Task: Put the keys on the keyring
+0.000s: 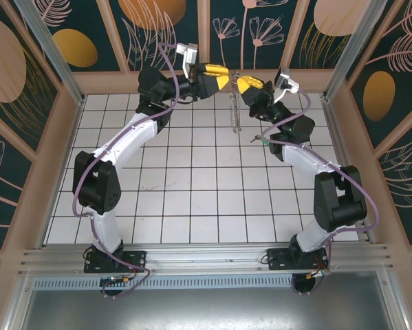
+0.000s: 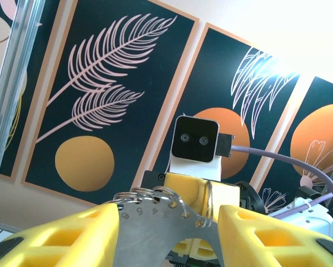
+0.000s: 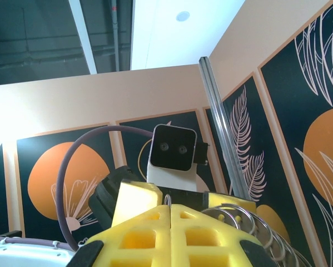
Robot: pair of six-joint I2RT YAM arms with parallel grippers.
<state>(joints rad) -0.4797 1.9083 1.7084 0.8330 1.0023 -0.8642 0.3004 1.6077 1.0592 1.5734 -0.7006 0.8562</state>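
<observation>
At 12 o'clock I find right claw (image 1: pixel 240 82) clamped shut on keyring (image 1: pixel 234 110); left claw (image 1: pixel 226 74) half-open, straddling it.

Lab robot cell, aluminium frame (image 1: pixel 206 256), gridded white table (image 1: pixel 192 206), printed leaf wall panels (image 2: pixel 99 83)

The keyring (image 3: pixel 264 229) runs off the bottom edge.

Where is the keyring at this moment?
In the top view the keyring hangs at the far middle of the table, where the left gripper and right gripper meet; the left wrist view shows it between that gripper's yellow fingers.
</observation>
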